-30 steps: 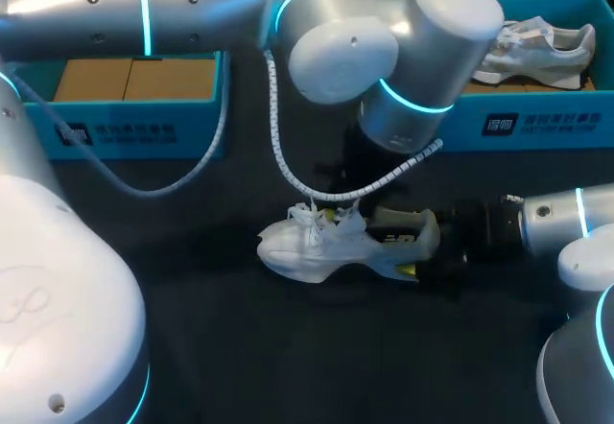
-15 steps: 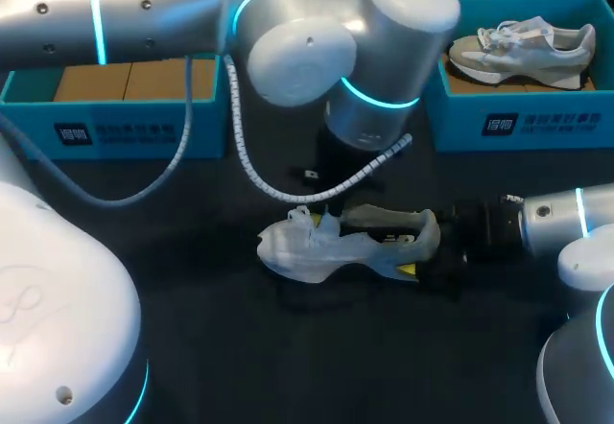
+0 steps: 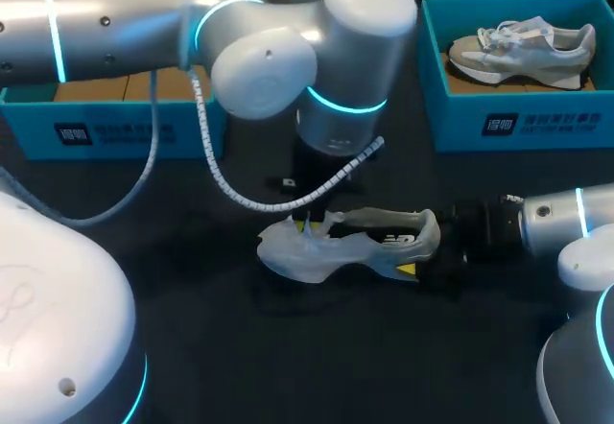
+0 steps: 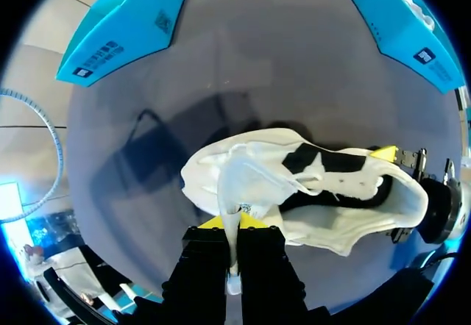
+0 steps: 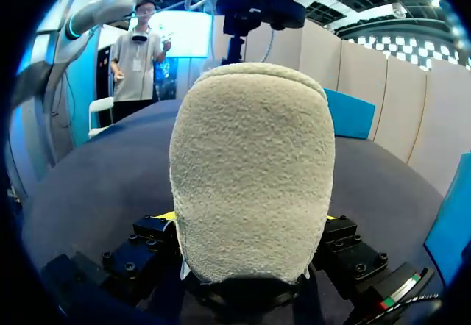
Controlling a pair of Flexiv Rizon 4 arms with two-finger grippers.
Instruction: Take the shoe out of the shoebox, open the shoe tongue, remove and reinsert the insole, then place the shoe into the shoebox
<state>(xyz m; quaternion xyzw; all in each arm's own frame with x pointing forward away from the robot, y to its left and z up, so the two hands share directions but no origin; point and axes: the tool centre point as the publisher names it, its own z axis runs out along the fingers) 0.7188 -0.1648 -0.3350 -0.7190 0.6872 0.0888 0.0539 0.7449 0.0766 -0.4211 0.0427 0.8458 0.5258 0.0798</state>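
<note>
A white shoe (image 3: 345,247) stands upright on the dark table, toe toward the left. My left gripper (image 3: 305,224) comes down over the front of the shoe. In the left wrist view the left gripper (image 4: 234,223) is shut on the shoe's white tongue (image 4: 237,185), which is drawn out of the shoe (image 4: 338,193) toward the toe. My right gripper (image 3: 422,253) stays at the heel. Seen from the right wrist, the fuzzy heel (image 5: 250,163) fills the space between the right gripper (image 5: 250,226) fingers, which press it from both sides.
A blue shoebox (image 3: 115,131) with brown cardboard inside stands at the back left. Another blue shoebox (image 3: 518,122) at the back right holds a second pale shoe (image 3: 523,50). The left arm's cable (image 3: 288,199) hangs just behind the shoe.
The left gripper has shut on the tongue and the left arm has swung leftward, pulling the tongue toward the toe. The right gripper and the heel have not moved.
</note>
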